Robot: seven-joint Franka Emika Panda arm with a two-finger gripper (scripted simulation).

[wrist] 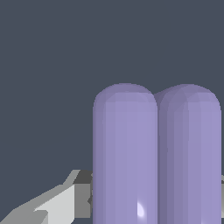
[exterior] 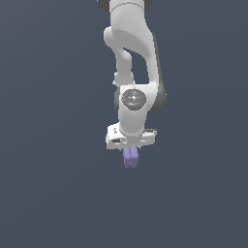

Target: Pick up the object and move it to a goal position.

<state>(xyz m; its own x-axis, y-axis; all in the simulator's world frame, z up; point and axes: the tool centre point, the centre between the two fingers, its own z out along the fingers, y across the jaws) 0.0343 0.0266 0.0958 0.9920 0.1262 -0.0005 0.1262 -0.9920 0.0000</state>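
Observation:
The object (exterior: 130, 158) is a small lavender-purple block of two rounded bars joined side by side. In the exterior view it hangs upright just below the white hand of the arm, in mid-air over the plain dark grey ground. My gripper (exterior: 130, 153) is shut on the object, and its fingers are mostly hidden behind the block. In the wrist view the object (wrist: 156, 157) fills much of the picture, with one grey-white finger (wrist: 61, 203) pressed against its side and a sliver of the other finger at the far edge. No goal marker shows.
The white arm (exterior: 133, 53) rises above the hand to the upper edge of the exterior view. Only the flat dark grey ground (exterior: 48, 193) surrounds it.

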